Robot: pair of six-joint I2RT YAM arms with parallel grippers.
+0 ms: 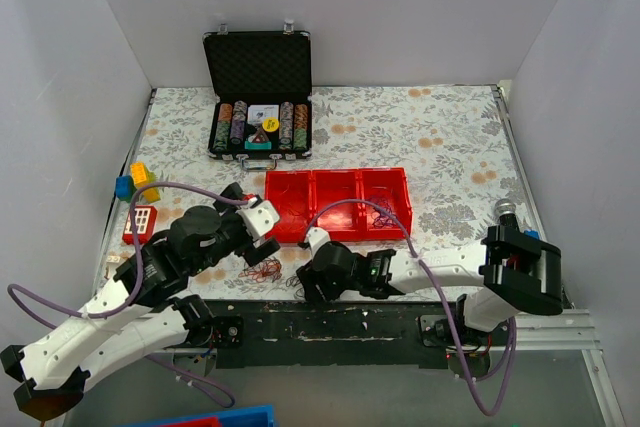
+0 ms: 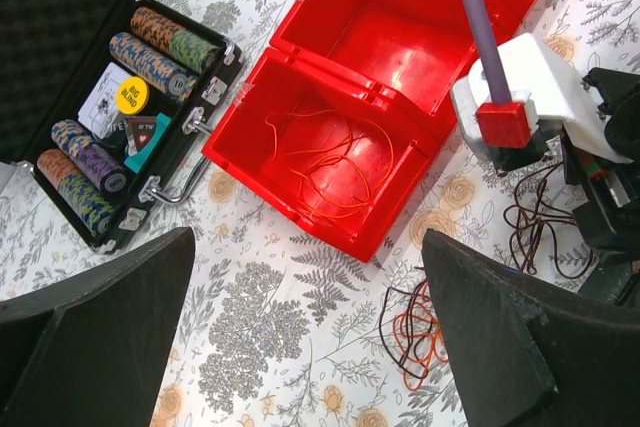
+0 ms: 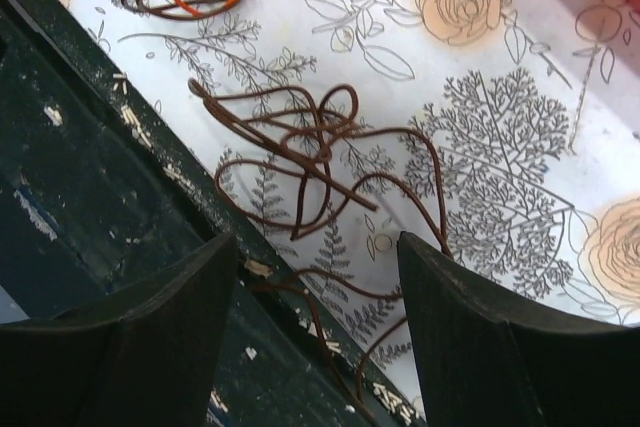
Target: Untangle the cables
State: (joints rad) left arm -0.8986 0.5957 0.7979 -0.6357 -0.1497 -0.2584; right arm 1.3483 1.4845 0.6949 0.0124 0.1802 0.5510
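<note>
My right gripper [image 3: 315, 292], jaws apart, hovers over the brown cables [image 3: 318, 132] sprawled on the surface [image 3: 520, 147] near its front edge (left gripper [image 2: 310, 322] likewise apart, empty), so I'd lower onto one outer loop, not the knot, and pull gently.

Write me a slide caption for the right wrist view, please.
Open right gripper above a loose brown wire tangle on the floral tablecloth.

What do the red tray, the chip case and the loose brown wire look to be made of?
Red tray: glossy moulded plastic, judging by bright reflections on its floor. Chip case: lid lined with dimpled black foam; silvery edges and handle look metallic. Brown wire: thin, springy loops, probably plastic-coated; core not visible.
</note>
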